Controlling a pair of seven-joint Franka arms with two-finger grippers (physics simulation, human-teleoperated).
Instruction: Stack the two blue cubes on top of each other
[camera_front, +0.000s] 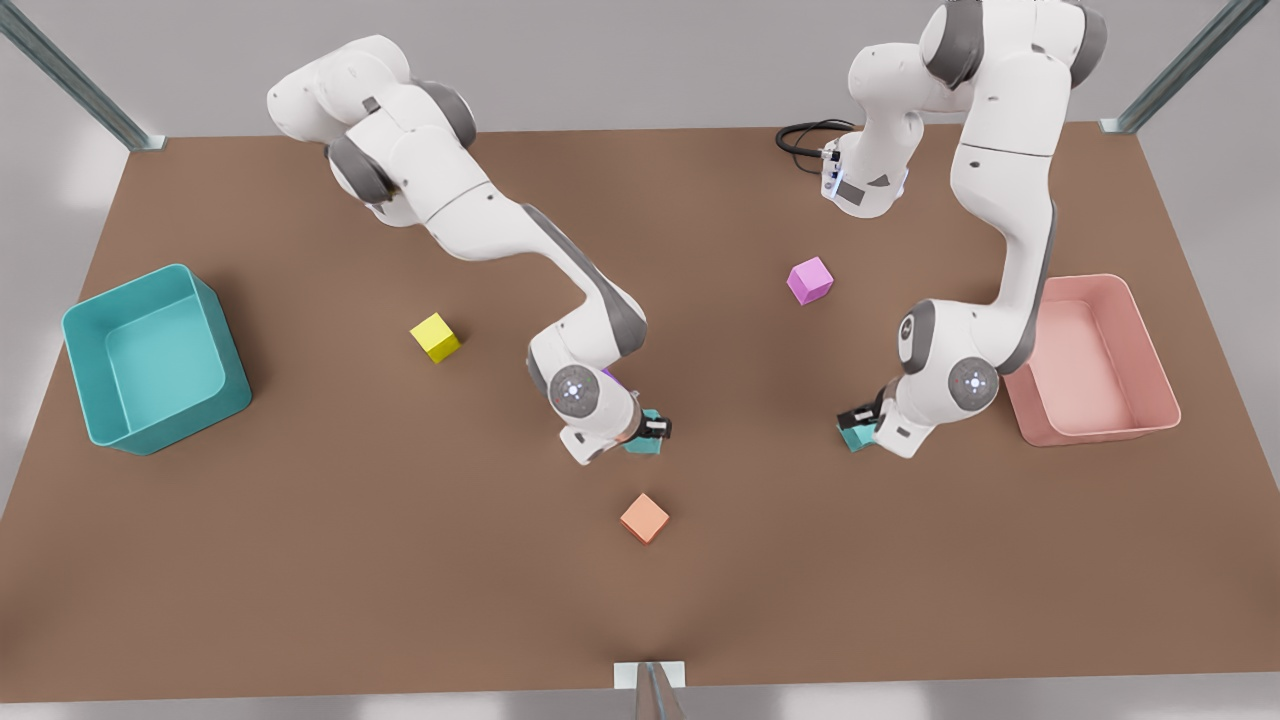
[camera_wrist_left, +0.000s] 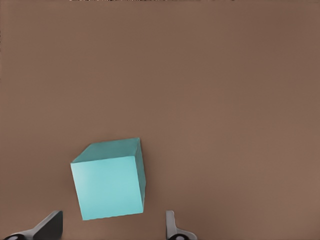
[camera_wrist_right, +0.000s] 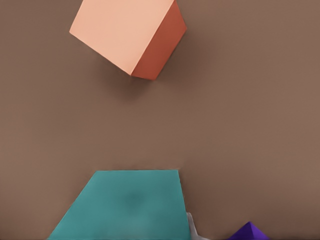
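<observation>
One blue cube (camera_front: 643, 443) is held just above the brown table near the middle, in my right gripper (camera_front: 655, 428), on the arm at the front view's left. That cube (camera_wrist_right: 125, 210) looms very close in the right wrist view. The other blue cube (camera_front: 855, 437) sits under my left gripper (camera_front: 858, 420), on the arm at the front view's right. In the left wrist view this cube (camera_wrist_left: 110, 180) rests flat on the table just beyond my open left gripper (camera_wrist_left: 110, 227), whose fingertips (camera_wrist_left: 50, 225) stand wider apart than the cube and do not touch it.
An orange cube (camera_front: 644, 517) (camera_wrist_right: 125, 35) lies close in front of the right gripper's cube. A purple cube (camera_wrist_right: 248, 232) sits right beside it. A yellow cube (camera_front: 435, 337) and a pink cube (camera_front: 809, 280) lie farther back. A teal bin (camera_front: 170, 420) and a pink bin (camera_front: 1100, 432) flank the table.
</observation>
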